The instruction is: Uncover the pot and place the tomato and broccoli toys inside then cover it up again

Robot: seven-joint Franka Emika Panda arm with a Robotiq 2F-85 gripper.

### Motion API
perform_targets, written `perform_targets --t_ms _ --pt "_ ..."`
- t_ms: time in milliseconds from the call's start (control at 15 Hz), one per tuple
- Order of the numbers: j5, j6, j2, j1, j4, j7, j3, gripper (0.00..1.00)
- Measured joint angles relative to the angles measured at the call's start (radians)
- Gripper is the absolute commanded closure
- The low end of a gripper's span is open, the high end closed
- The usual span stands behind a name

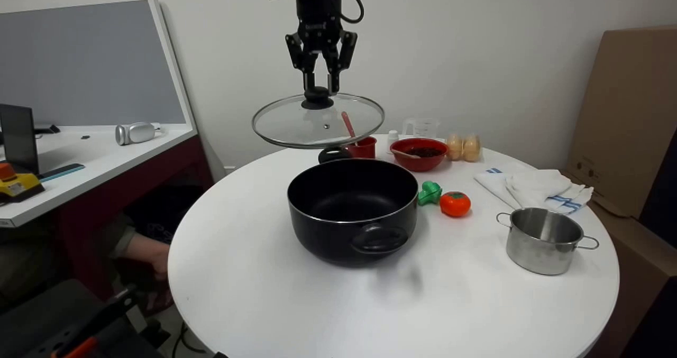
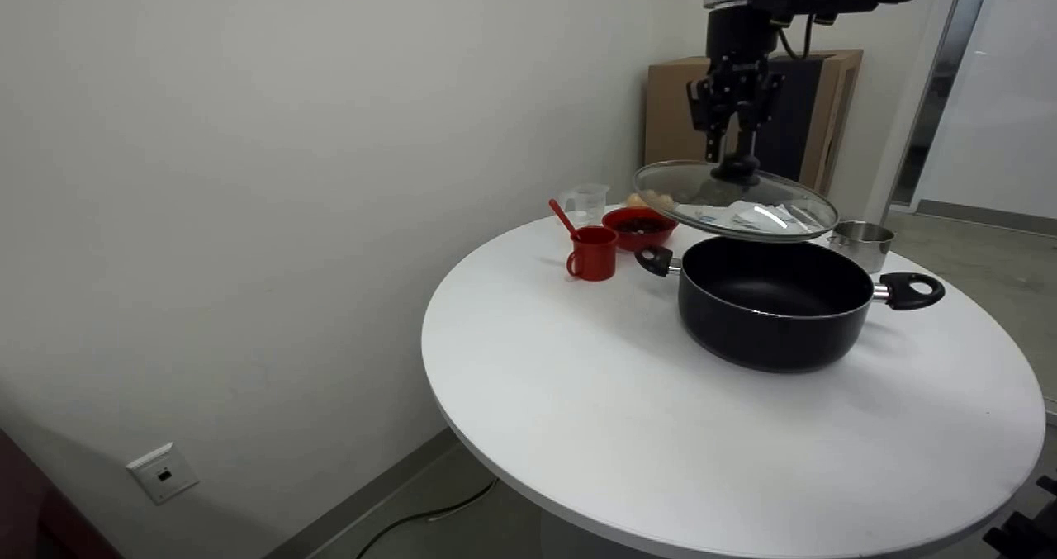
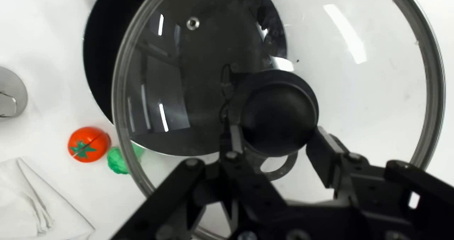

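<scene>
The glass lid [image 1: 280, 122] hangs level in the air, with my gripper [image 1: 321, 87] shut on its dark knob [image 3: 278, 119]. In an exterior view the lid [image 2: 702, 204] sits above and toward the back of the black pot [image 2: 768, 336]. That pot [image 1: 328, 236] stands uncovered on the table, its visible inside holding nothing. Beside its rim lie the green broccoli [image 1: 429, 193] and the red tomato [image 1: 455, 204], almost touching each other. From the wrist, the tomato [image 3: 88, 144] shows whole, while the lid's edge crosses the broccoli [image 3: 116, 160].
A red bowl [image 1: 431, 162], a red mug [image 2: 594, 255] with a spoon, a clear measuring cup [image 1: 423, 127] and brown eggs [image 1: 463, 147] line the table's back. The steel pot [image 1: 539, 252] and a folded towel [image 1: 539, 186] occupy the side past the tomato.
</scene>
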Motion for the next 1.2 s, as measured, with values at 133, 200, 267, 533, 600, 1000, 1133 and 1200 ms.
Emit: perform_targets --t_ms 133,200,267,533,600,1000,1133,1200 --pt "0.000 -0.001 0.050 0.021 0.039 0.013 0.018 0.77" --pt "-0.001 -0.001 0.082 0.033 0.059 0.023 0.027 0.77" --pt "-0.003 -0.001 0.116 0.046 0.080 0.035 0.035 0.77" --pt "-0.022 -0.006 0.251 0.107 0.175 0.097 0.058 0.77" --pt "-0.030 -0.013 0.278 0.125 0.201 0.114 0.062 0.77" --pt "-0.065 -0.104 0.353 0.221 0.351 0.195 0.075 0.77" --pt "-0.073 -0.131 0.364 0.244 0.389 0.207 0.077 0.77" --pt "-0.075 -0.137 0.372 0.252 0.402 0.210 0.077 0.77"
